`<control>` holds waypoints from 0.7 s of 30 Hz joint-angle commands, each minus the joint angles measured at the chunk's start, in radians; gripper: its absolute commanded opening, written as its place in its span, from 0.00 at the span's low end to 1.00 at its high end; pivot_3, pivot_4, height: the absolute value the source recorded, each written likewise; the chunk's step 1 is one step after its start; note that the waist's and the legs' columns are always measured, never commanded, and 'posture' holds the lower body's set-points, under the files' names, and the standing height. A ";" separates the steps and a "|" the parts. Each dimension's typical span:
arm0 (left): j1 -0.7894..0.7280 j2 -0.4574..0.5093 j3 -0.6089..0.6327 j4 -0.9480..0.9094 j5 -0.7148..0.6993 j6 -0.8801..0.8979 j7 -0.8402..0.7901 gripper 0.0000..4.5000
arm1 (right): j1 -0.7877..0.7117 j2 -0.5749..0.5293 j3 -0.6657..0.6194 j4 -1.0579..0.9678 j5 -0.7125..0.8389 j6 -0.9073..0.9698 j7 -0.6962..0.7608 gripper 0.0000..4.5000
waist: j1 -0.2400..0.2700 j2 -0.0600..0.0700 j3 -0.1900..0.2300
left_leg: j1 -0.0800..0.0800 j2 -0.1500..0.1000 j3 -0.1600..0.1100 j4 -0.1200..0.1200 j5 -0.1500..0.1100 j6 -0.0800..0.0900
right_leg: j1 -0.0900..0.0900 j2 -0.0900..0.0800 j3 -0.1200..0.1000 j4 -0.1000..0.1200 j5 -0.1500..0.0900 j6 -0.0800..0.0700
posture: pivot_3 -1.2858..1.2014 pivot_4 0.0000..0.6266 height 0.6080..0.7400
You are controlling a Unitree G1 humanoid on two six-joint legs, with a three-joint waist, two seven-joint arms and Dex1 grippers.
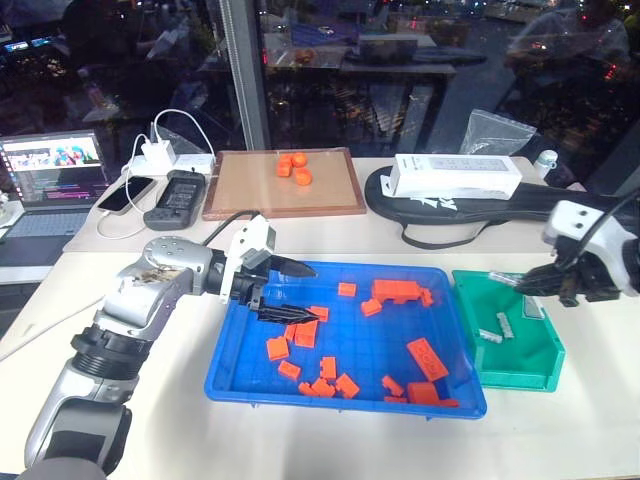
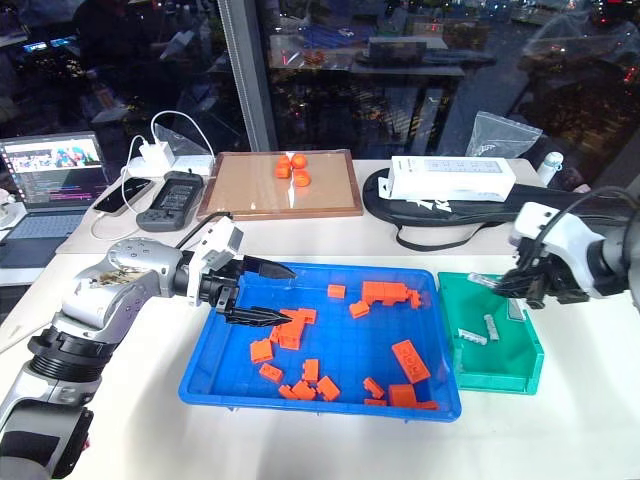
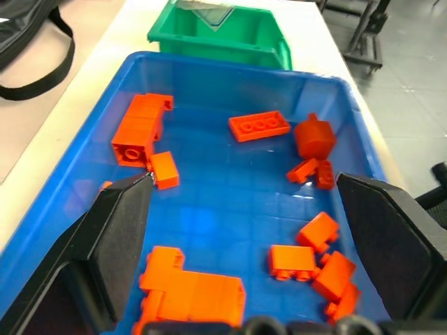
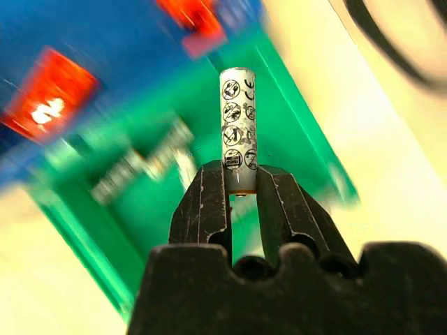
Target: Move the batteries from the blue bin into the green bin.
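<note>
My left gripper [image 1: 290, 290] hangs spread wide above the blue bin [image 1: 232, 360], ready for more among orange blocks [image 1: 397, 291]; my right gripper [image 4: 242, 183] pinches a battery [image 4: 238, 125] over the green bin [image 1: 525, 374], poised to drop.

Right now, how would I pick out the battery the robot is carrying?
Find the green bin right of the blue bin. Above it, the right tool pinches one battery by its end; the other batteries lie loose on the bin's floor.

Glossy plastic blue bin [image 3: 84, 132] w/ orange blocks [image 3: 143, 129], smooth plastic green bin [image 3: 269, 45], shiny printed-wrap battery [image 4: 238, 125], matt black tool fingers [image 3: 115, 237].
</note>
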 commanded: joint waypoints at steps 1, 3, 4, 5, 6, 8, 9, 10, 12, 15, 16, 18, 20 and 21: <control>-0.008 0.009 0.038 0.011 0.029 -0.046 0.029 1.00 | 0.026 0.017 -0.012 0.008 -0.001 0.011 -0.061 0.05 | -0.006 0.000 0.000 | 0.000 0.000 -0.001 0.000 0.000 0.000 | 0.000 0.000 0.000 0.000 0.000 0.000 | 0.52 0.24 1.00; -0.004 0.015 0.043 0.017 0.043 -0.057 0.044 1.00 | 0.035 0.042 0.010 0.011 0.005 0.001 -0.075 0.05 | -0.008 0.001 0.000 | 0.001 0.000 -0.002 0.000 0.000 0.000 | 0.000 0.001 0.001 0.001 0.000 0.000 | 0.52 0.24 1.00; -0.002 0.016 0.043 0.017 0.047 -0.059 0.049 1.00 | 0.037 0.050 0.017 0.013 0.006 -0.004 -0.080 0.05 | -0.008 0.001 0.000 | 0.001 0.000 -0.002 0.000 0.000 0.000 | 0.000 0.001 0.001 0.001 0.000 0.000 | 0.52 0.24 1.00; 0.000 0.018 0.045 0.016 0.050 -0.065 0.053 1.00 | 0.032 0.060 0.024 0.013 0.010 -0.002 -0.081 0.16 | -0.007 0.001 0.000 | 0.001 0.000 -0.002 0.000 0.000 0.000 | 0.000 0.001 0.001 0.001 0.000 0.000 | 0.52 0.24 1.00; 0.004 0.017 0.049 0.013 0.050 -0.070 0.057 1.00 | 0.026 0.062 0.032 0.009 0.017 0.004 -0.074 0.28 | -0.005 0.001 0.000 | 0.001 0.000 -0.002 0.001 0.000 0.000 | 0.000 0.001 0.001 0.001 0.000 0.001 | 0.52 0.24 1.00; 0.008 0.009 0.060 0.011 0.054 -0.090 0.070 1.00 | 0.018 0.060 0.042 0.004 0.029 0.012 -0.063 0.41 | -0.004 0.001 0.000 | 0.000 -0.001 -0.002 0.001 0.000 0.000 | 0.000 0.000 0.001 0.001 0.000 0.001 | 0.52 0.24 1.00; 0.000 -0.004 0.069 0.024 0.063 -0.094 0.103 1.00 | 0.014 0.055 0.042 0.004 0.033 0.011 -0.059 0.47 | -0.002 0.001 0.000 | 0.000 -0.001 -0.002 0.001 0.000 0.000 | 0.000 0.000 0.001 0.001 0.000 0.001 | 0.52 0.24 1.00; -0.009 -0.019 0.083 0.042 0.070 -0.100 0.136 1.00 | 0.007 0.050 0.041 0.006 0.035 0.009 -0.058 0.55 | 0.000 0.001 0.000 | 0.000 -0.001 -0.002 0.001 0.000 0.000 | 0.000 0.000 0.001 0.001 -0.001 0.001 | 0.52 0.24 1.00; -0.016 -0.033 0.111 0.054 0.066 -0.106 0.168 1.00 | -0.011 0.038 0.028 0.021 0.034 -0.009 -0.059 0.71 | 0.003 0.001 0.000 | 0.000 -0.001 -0.002 0.001 0.000 0.000 | 0.001 0.000 0.001 0.001 0.000 0.002 | 0.52 0.24 1.00; -0.006 -0.030 0.134 0.055 0.091 -0.137 0.211 1.00 | -0.030 0.048 -0.031 0.052 0.052 -0.055 -0.076 0.94 | 0.001 0.001 0.000 | 0.000 -0.001 -0.002 0.001 0.000 0.000 | 0.000 0.000 0.001 0.001 0.000 0.002 | 0.52 0.24 1.00; -0.004 -0.031 0.140 0.057 0.097 -0.139 0.228 1.00 | -0.032 0.056 -0.053 0.060 0.062 -0.071 -0.083 0.99 | 0.000 0.001 0.000 | 0.000 -0.001 -0.002 0.001 0.000 0.000 | 0.000 0.000 0.001 0.001 0.000 0.002 | 0.52 0.24 1.00; 0.009 -0.050 0.191 0.068 0.119 -0.175 0.316 1.00 | 0.006 0.073 -0.180 0.064 0.135 -0.079 -0.064 0.99 | 0.000 0.001 0.000 | 0.000 -0.001 -0.002 0.001 0.000 0.000 | 0.000 0.000 0.001 0.001 0.000 0.002 | 0.52 0.24 1.00; 0.032 -0.063 0.244 0.086 0.137 -0.168 0.416 1.00 | 0.049 0.125 -0.321 0.066 0.196 -0.106 -0.082 0.99 | 0.001 0.001 0.000 | 0.000 -0.001 -0.003 0.000 0.000 0.000 | 0.001 0.000 0.000 0.001 0.000 0.002 | 0.52 0.24 1.00; 0.055 -0.062 0.261 0.087 0.153 -0.178 0.447 1.00 | 0.059 0.175 -0.391 0.067 0.222 -0.139 -0.115 0.99 | 0.001 0.001 0.000 | 0.001 -0.001 -0.003 0.001 0.000 0.000 | 0.003 0.000 0.000 0.001 0.000 0.002 | 0.52 0.24 1.00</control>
